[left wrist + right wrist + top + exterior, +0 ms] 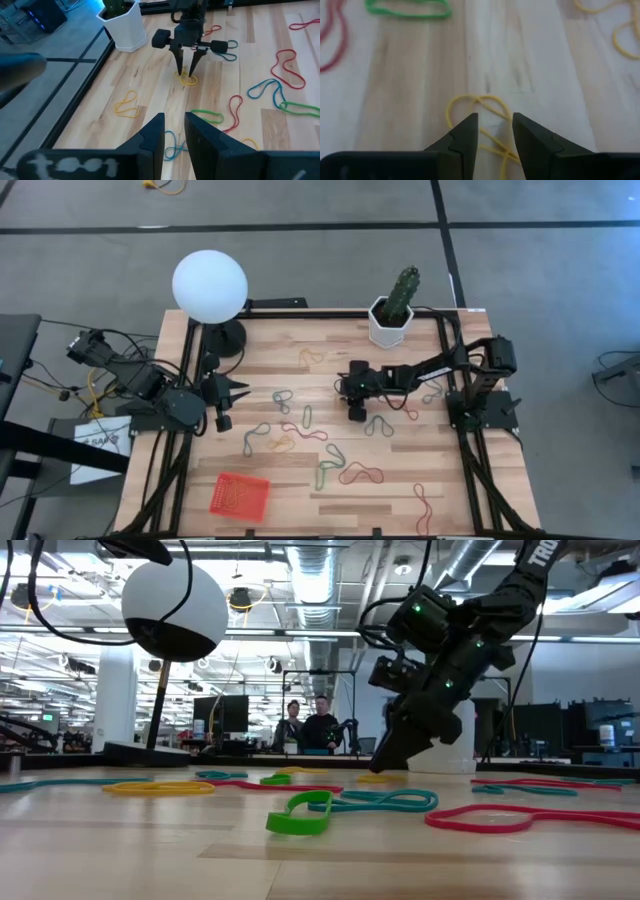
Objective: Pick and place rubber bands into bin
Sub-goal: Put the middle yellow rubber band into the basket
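The pale plank table (400, 480) carries thin floppy rubber bands (340, 462) scattered across its middle. The orange-red mesh bin (239, 494), square and shallow, sits near the front-left edge, its sides slightly skewed to the table's. The right gripper (186, 69) points down over a twisted yellow band (480, 112), fingers parted, holding nothing. The left gripper (240, 392) waits at the left side, fingers slightly apart, empty.

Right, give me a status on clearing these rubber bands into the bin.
Done: a few bands seem to lie in the bin, though the count is unclear. In hand: the right gripper is open, tips straddling a yellow band on the table, not yet gripped. The left gripper waits, empty, at the left edge. Left: many rubber bands are scattered over the table.
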Controlling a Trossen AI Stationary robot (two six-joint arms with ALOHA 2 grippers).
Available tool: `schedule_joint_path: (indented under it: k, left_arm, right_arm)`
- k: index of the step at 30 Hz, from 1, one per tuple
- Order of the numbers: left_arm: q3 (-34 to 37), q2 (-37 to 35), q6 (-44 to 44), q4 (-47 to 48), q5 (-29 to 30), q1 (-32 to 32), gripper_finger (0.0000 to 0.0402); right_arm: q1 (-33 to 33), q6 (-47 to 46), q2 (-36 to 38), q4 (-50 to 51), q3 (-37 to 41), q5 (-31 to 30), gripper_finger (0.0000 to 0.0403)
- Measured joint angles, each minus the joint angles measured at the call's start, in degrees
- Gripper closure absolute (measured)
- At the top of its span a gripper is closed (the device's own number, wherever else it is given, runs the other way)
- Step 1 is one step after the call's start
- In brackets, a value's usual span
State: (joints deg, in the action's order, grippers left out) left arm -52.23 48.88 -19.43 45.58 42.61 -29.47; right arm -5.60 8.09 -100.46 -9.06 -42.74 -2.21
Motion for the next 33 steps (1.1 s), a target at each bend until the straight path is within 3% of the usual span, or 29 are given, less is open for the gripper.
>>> schedule_joint_path:
  k: [11,16,20,33]
  left_arm:
    - [0.00,0.00,0.30,0.03,0.01,0.00,0.0336]
    - [0.00,-0.02,1.04,0.02,0.02,-0.02,0.0336]
    - [0.00,0.00,1.39,0.00,0.02,-0.02,0.0336]
    - [0.00,0.00,1.38,-6.11,4.47,0.00,0.0336]
  right_arm:
    - [-2.23,-2.04,-3.98,-0.31,-0.34,2.51,0.0289]
    - [-1.89,-1.61,-4.37,-0.74,-0.34,3.67,0.0336]
    - [-1.12,-1.51,-1.97,-1.01,0.11,3.61,0.0394]
    - [-0.75,-1.59,11.04,-8.66,-6.52,3.75,0.0401]
